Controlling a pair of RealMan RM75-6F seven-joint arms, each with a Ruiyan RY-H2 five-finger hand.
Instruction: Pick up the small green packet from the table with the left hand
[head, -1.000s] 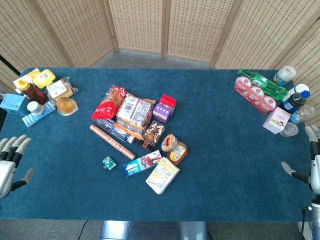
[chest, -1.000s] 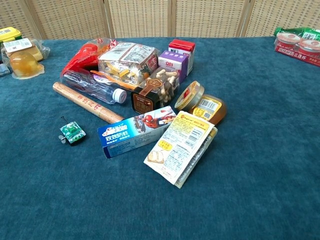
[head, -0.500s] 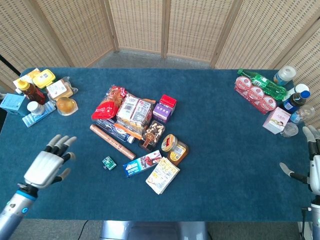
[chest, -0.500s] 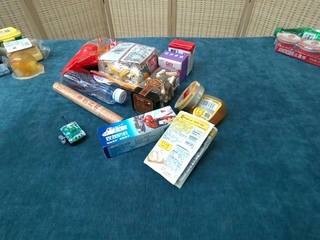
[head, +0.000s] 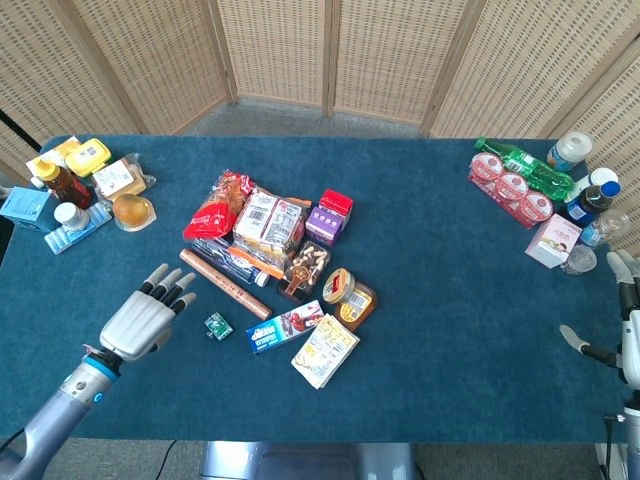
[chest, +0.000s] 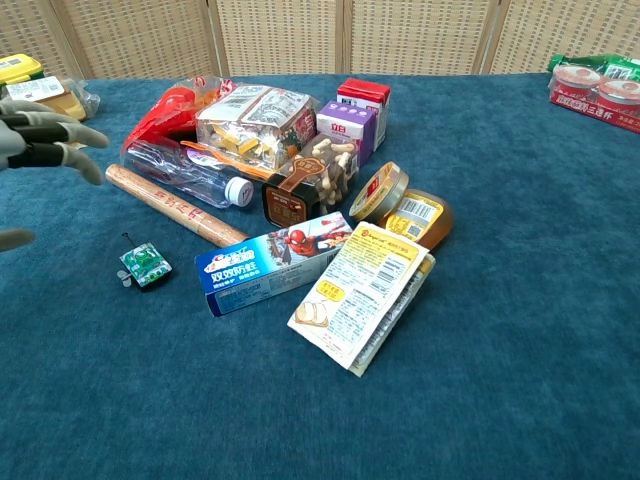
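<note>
The small green packet (head: 217, 325) (chest: 145, 264) lies flat on the blue table, just left of a blue toothpaste box (head: 285, 327) (chest: 272, 263). My left hand (head: 146, 314) (chest: 40, 135) hovers open to the packet's left, fingers spread and pointing forward past it, a short gap away and holding nothing. Only its fingertips show at the left edge of the chest view. My right hand (head: 622, 325) stays open at the table's far right edge, away from everything.
A pile of goods sits right of and behind the packet: brown tube (head: 224, 283), red snack bag (head: 216, 208), clear bottle (chest: 190, 175), yellow pouch (head: 325, 350), jar (head: 349, 293). Bottles and boxes crowd the back-left corner (head: 75, 185) and the right edge (head: 545, 190).
My left hand has travelled from the table's left edge rightward and forward toward the green packet, and its fingertips now enter the chest view. The right hand has not moved.
</note>
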